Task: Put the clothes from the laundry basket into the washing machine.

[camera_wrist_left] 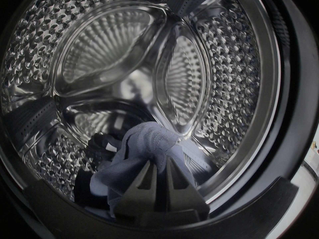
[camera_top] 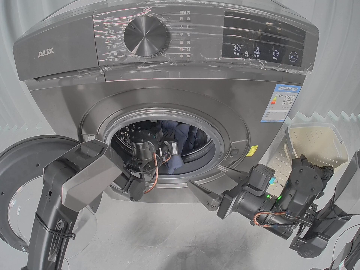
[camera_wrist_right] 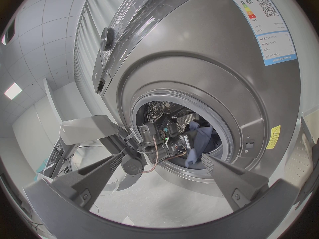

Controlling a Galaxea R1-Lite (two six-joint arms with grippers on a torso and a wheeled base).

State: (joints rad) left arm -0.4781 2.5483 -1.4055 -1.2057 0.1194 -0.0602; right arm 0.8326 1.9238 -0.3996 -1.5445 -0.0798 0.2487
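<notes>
The grey washing machine [camera_top: 168, 90] stands with its round opening uncovered. My left gripper [camera_wrist_left: 161, 161] is inside the steel drum [camera_wrist_left: 232, 67], shut on a blue-grey garment [camera_wrist_left: 146, 143] that hangs from its fingers; in the head view the same garment [camera_top: 180, 139] hangs above the opening's lower lip. A darker piece of clothing [camera_wrist_left: 98, 143] lies at the drum's bottom. My right gripper [camera_top: 204, 176] hovers open with nothing between its fingers, in front of the machine and below the opening, its fingers [camera_wrist_right: 116, 163] spread wide. The cream laundry basket [camera_top: 318, 139] stands to the right of the machine.
The machine's door [camera_top: 22, 177] is swung open to the left, behind my left arm. A pale floor [camera_top: 168, 229] stretches in front of the machine. White curtains hang behind it.
</notes>
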